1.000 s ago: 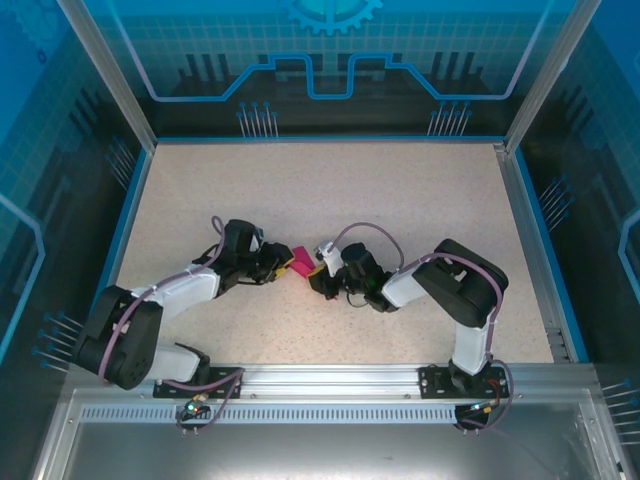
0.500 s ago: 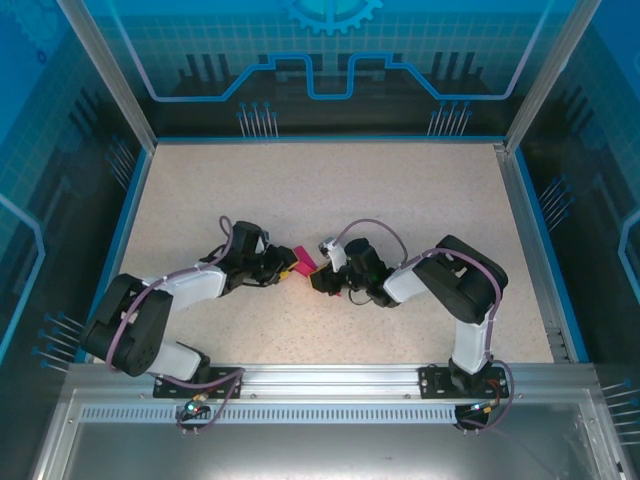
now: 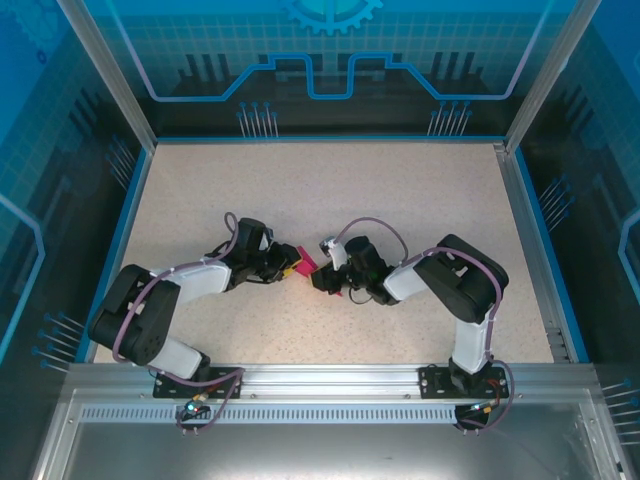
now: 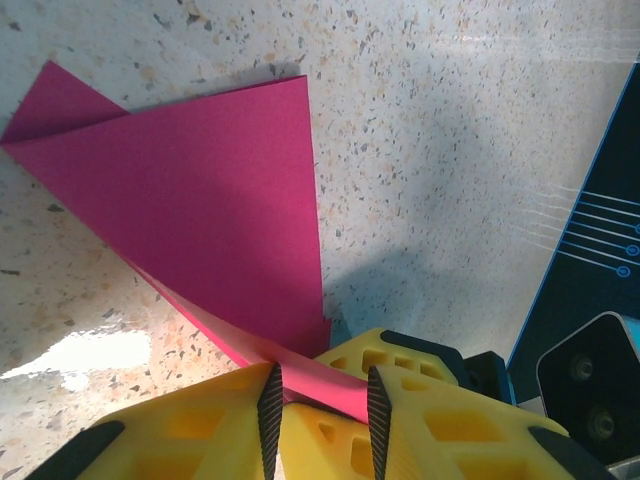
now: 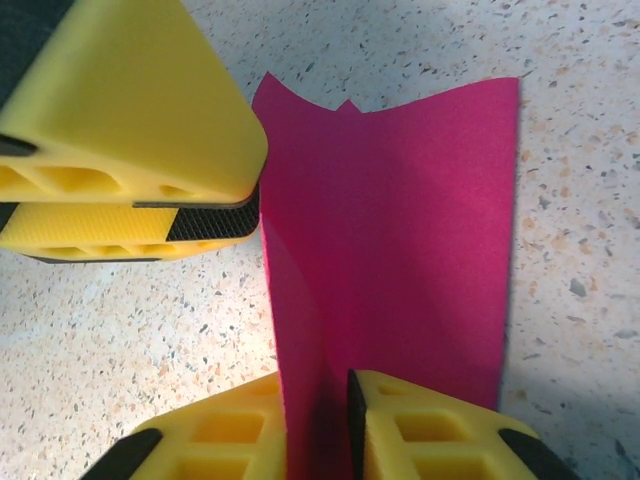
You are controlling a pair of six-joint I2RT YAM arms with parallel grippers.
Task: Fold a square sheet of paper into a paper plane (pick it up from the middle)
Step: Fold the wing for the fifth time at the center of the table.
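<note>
Magenta paper (image 4: pixel 220 200) sits at mid-table, between the part-open fingers of both claws.

Left side: my left claw (image 3: pixel 287 268) is part open around the paper's near corner, with a folded strip running between the two dark pads (image 4: pixel 270 405). From that wrist the sheet shows as a folded triangle. Its right edge is straight, and a second layer peeks out at the far left tip. The lower edge curves up off the table (image 3: pixel 420 200) toward my fingers.

Middle: the paper spans the short gap between the two claws, which stand just beside each other.

Right side: my right claw (image 3: pixel 318 280) is pressed onto an upright fold of the same sheet. The far edge there is wavy with one small notch. The right edge is straight and lies flat on the table.

Room: open speckled surface stretches beyond the paper to the far side, and left and right out to the blue rim (image 3: pixel 135 200).
</note>
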